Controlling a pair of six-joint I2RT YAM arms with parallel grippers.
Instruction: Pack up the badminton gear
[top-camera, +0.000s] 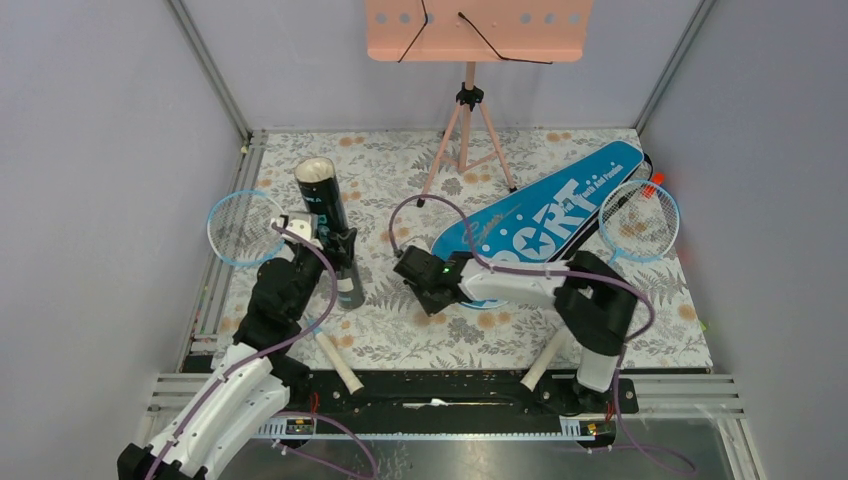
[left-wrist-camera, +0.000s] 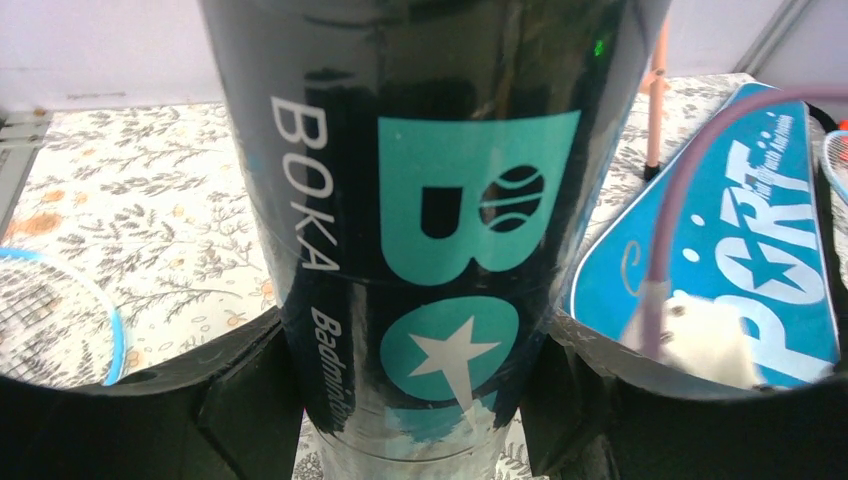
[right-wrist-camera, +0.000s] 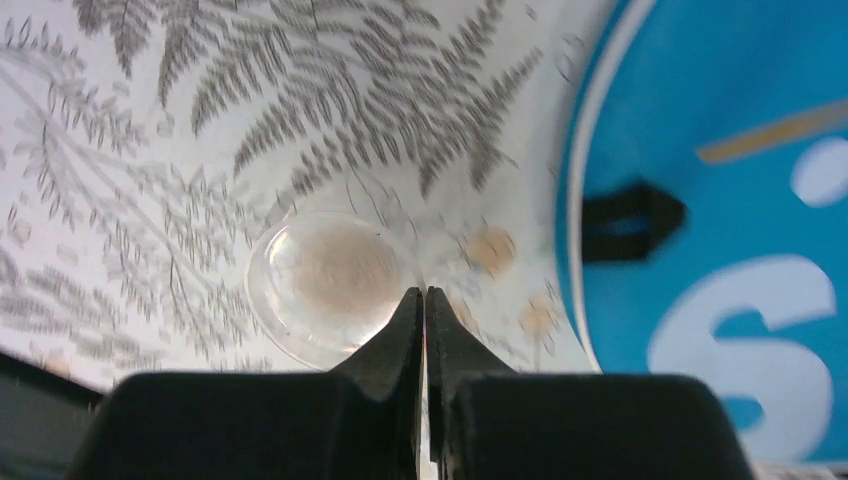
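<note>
The black tube (top-camera: 325, 215), lettered BOKA, stands upright left of centre with its top open, and my left gripper (top-camera: 340, 265) is closed around it. The left wrist view shows the tube (left-wrist-camera: 420, 200) filling the gap between the fingers (left-wrist-camera: 240, 400). My right gripper (right-wrist-camera: 425, 292) is shut, its tips holding the right edge of a clear round lid (right-wrist-camera: 325, 285) just above the cloth. The blue bag (top-camera: 540, 215) lies at the back right. One racket (top-camera: 245, 228) lies far left, another (top-camera: 638, 220) far right. No shuttlecocks show.
A pink tripod stand (top-camera: 470, 100) rises at the back centre. Both white racket handles (top-camera: 338, 365) (top-camera: 545, 362) reach towards the near edge by the arm bases. The bag's edge (right-wrist-camera: 720, 200) runs just right of my right gripper. Grey walls enclose three sides.
</note>
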